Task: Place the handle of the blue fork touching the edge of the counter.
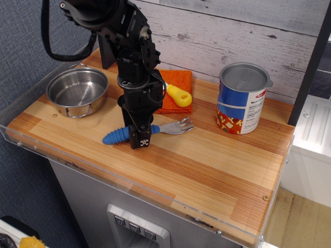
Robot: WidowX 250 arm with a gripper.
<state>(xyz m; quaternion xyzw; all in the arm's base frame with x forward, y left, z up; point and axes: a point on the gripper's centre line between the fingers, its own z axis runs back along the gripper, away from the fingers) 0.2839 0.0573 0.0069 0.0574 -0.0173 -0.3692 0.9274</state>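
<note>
The blue fork lies flat on the wooden counter (207, 165), a little left of its middle. Its ribbed blue handle (115, 136) points left and slightly toward the front. Its silver tined head (178, 125) points right. My black gripper (139, 135) is down at the counter's surface, over the handle's right end near the fork's neck. One finger (140, 139) stands in front of the handle and hides that part; the other finger is hidden behind. I cannot see whether the jaws press on the handle. The handle lies well back from the clear front border strip (103, 173).
A steel bowl (77, 90) sits at the back left. An orange cloth (176, 82) with a yellow-handled knife (179, 95) lies behind the gripper. A blue and white can (243, 98) stands at the back right. A plank wall rises behind the counter.
</note>
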